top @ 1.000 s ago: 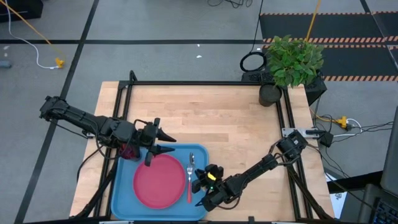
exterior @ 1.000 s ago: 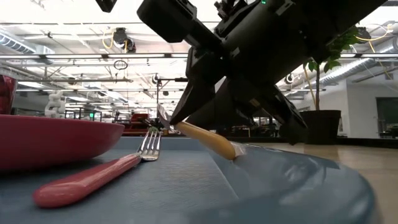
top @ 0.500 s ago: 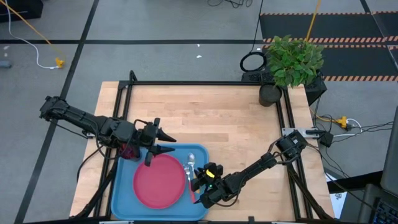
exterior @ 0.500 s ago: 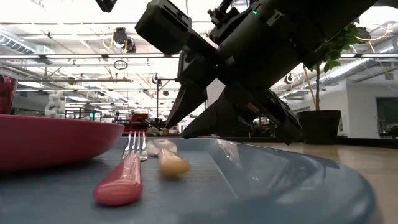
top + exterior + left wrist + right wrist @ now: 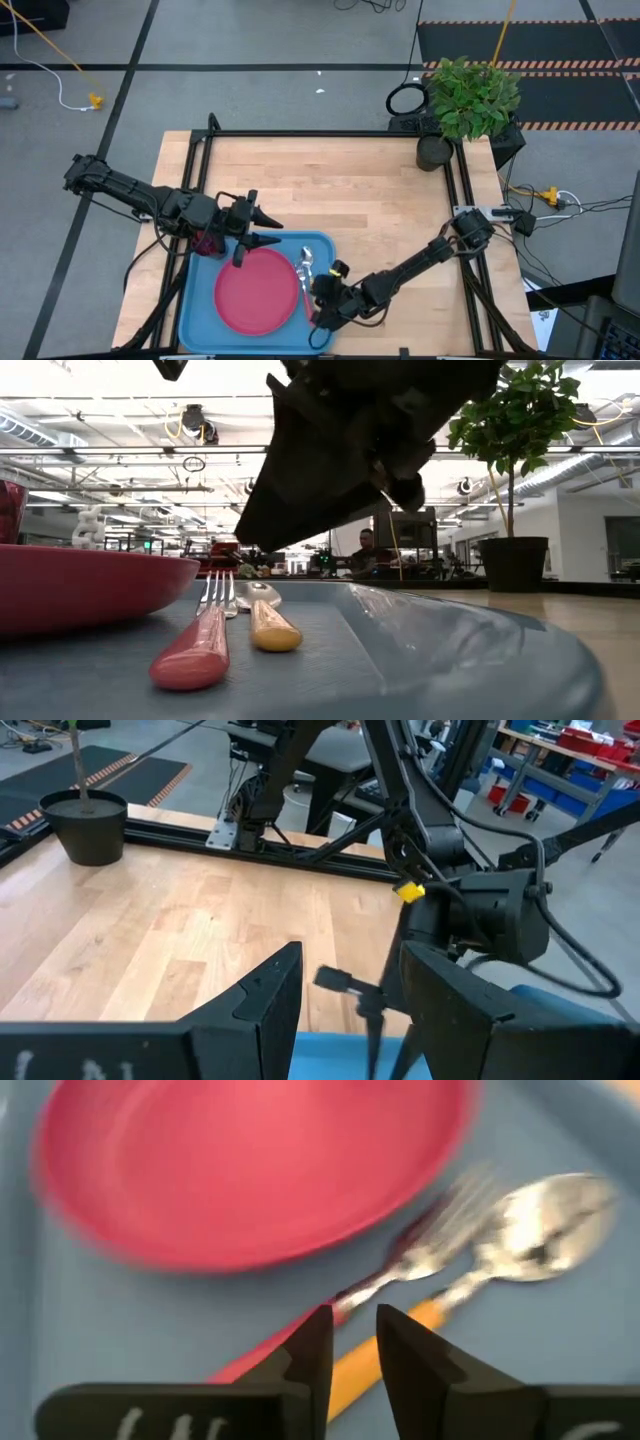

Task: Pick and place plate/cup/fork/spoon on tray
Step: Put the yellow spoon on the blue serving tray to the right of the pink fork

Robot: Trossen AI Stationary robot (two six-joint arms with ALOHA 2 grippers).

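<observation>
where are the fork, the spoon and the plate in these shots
fork (image 5: 192, 656), low view, on its red-pink handle
spoon (image 5: 273, 630), low view, on its orange handle
plate (image 5: 256, 292), high view, on the middle of its flat pink-red face

High: straight down over whole table | Low: level on the tray floor, very near fork and spoon | Right wrist: close above same fork, spoon, plate
</observation>
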